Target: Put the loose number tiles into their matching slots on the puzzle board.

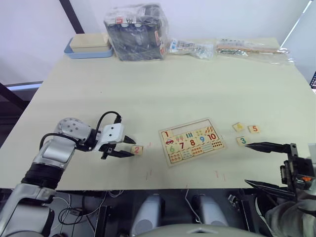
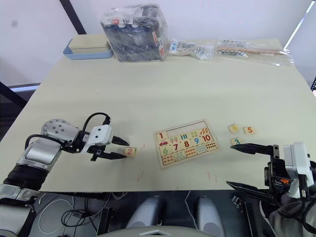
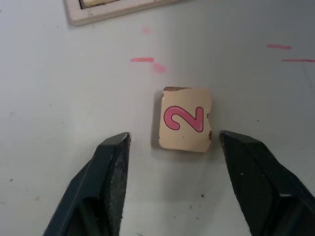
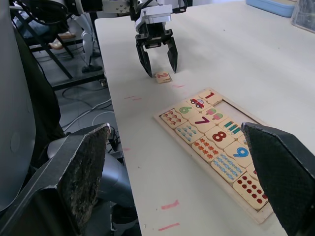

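The puzzle board (image 1: 192, 142) lies flat at the middle of the table, its number pieces 6 to 10 and picture pieces in place. A pale bare strip of matching slots (image 1: 190, 127) runs along its far edge beside the 1. One of the loose number tiles, a pink 2 (image 3: 185, 125), lies left of the board. My left gripper (image 1: 131, 147) is open, its fingertips flanking the 2 without touching it. Three more tiles lie right of the board: a yellow digit (image 1: 238, 127), an orange 5 (image 1: 254, 129), a green 3 (image 1: 242, 140). My right gripper (image 1: 247, 164) is open well above the table.
At the table's far edge stand a blue tray with a tan box (image 1: 88, 47), a plastic-wrapped dark pack (image 1: 136, 32) and two clear bags (image 1: 192, 48) (image 1: 252, 47). Small red marks (image 3: 142, 60) dot the tabletop near the board. The table's front edge is close to both grippers.
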